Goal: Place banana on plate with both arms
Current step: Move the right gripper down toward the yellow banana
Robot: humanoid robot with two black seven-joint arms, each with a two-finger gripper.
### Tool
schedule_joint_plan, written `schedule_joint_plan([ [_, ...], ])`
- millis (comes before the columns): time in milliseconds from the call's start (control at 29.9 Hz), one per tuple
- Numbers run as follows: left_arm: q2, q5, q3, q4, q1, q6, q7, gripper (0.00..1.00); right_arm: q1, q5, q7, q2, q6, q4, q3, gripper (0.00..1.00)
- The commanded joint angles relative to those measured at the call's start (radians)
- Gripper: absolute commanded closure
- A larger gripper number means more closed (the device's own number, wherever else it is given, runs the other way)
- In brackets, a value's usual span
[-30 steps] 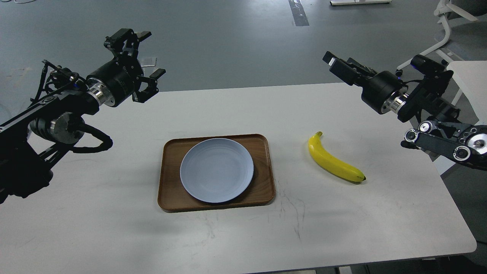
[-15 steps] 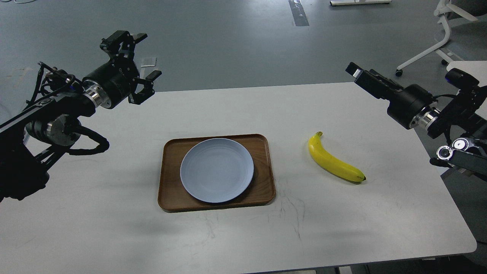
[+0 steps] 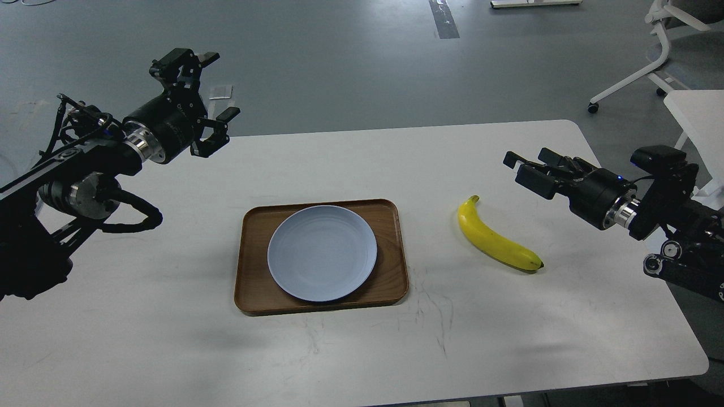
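Note:
The yellow banana (image 3: 498, 240) lies on the white table (image 3: 169, 339), right of the tray, stem end pointing away from me. The pale blue-grey plate (image 3: 322, 252) sits empty on a brown wooden tray (image 3: 391, 277) at the table's middle. My left gripper (image 3: 219, 85) is open and empty, held high over the table's far left edge, well away from the plate. My right gripper (image 3: 526, 168) is well above the table, just right of and beyond the banana's stem end, fingers apart, holding nothing and not touching the banana.
A white office chair (image 3: 667, 34) stands on the floor at the far right. A second white table (image 3: 698, 113) stands to the right, close behind my right arm. The table's right edge runs under my right forearm.
My right arm has swung down and toward me, from high above the far right corner to a lower spot still well above the table, beyond and right of the banana. My left gripper has barely moved. Banana and plate are unmoved.

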Motion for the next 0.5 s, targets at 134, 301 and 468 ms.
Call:
schedule_joint_plan([
  [134,-0.002,0.012,0.002,0.0,0.006,0.0,0.001,0.02,-0.003,0.002,0.0,0.051,0.001,-0.061,-0.082,0.0],
  [301,0.0,0.015,0.002,0.0,0.006,-0.002,0.0,0.02,-0.013,0.0,0.001,0.106,0.001,-0.058,-0.137,0.0],
  [468,0.0,0.054,0.002,0.0,0.012,-0.002,0.0,0.02,-0.006,-0.009,0.003,0.143,0.002,-0.07,-0.195,0.0],
])
